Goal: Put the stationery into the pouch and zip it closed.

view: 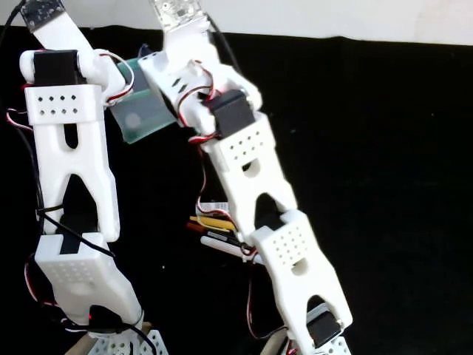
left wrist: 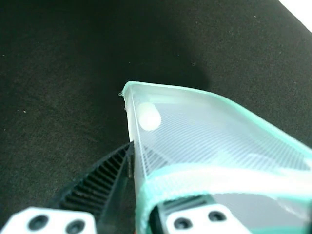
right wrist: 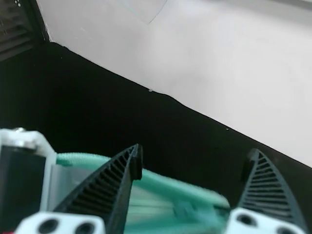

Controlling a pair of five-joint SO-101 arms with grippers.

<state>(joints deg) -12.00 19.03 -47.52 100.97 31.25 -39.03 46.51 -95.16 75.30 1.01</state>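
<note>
Stationery [view: 212, 226]: several pens, loose on black table [view: 384, 185] nearest the arm bases, between the two arms. The right arm crosses over them, so their count and ends are not readable. Pens lie outside the pouch, so loading is judged unfinished. Farther out, pouch [left wrist: 204, 146] appears held off the table, tilted, by left gripper [left wrist: 141, 204]. Its jaws are closed down on one end of the pouch, with a ribbed finger on one face and the other jaw behind the teal edging. Presumably it grips there to present the mouth to the other arm. Right gripper [right wrist: 195, 153] hangs just over the teal zip edge, jaws spread wide, nothing in them; likely lined up for the mouth or the slider. Slider not found, so open or zipped is not determinable. Small pale lump [left wrist: 148, 117] inside the pouch near one corner, unidentified. Beyond, white wall [right wrist: 219, 58] at the table's far edge.
</note>
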